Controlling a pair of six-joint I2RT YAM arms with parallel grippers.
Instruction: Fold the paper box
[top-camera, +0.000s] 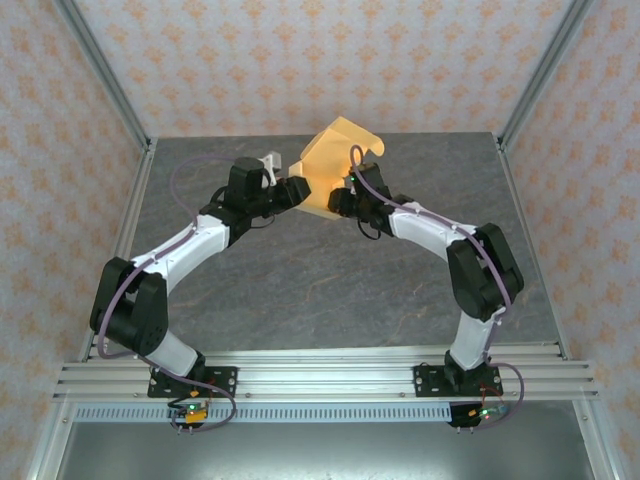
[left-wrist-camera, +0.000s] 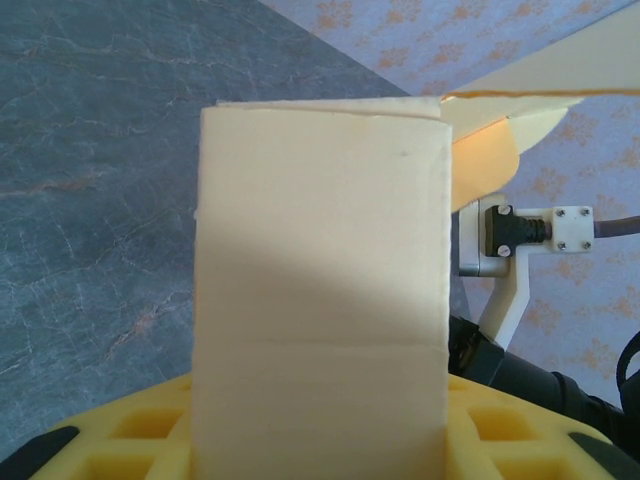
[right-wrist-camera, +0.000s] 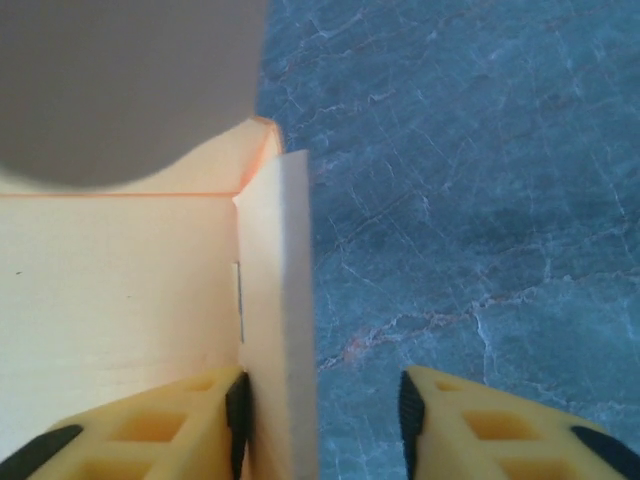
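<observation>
Paper box (top-camera: 338, 160) between both arms, left gripper (top-camera: 294, 191) clamped on one panel, right gripper (right-wrist-camera: 320, 400) with jaws parted around a wall.

We see the pale yellow paper box (top-camera: 335, 160) half folded at the far middle of the scene, standing tall with a notched flap (top-camera: 352, 135) at its far top. On its left side, a broad upright panel (left-wrist-camera: 320, 300) carries a faint crosswise crease. On its right, a thin side wall (right-wrist-camera: 283, 330) meets the inner face at an orange-tinged fold.
</observation>
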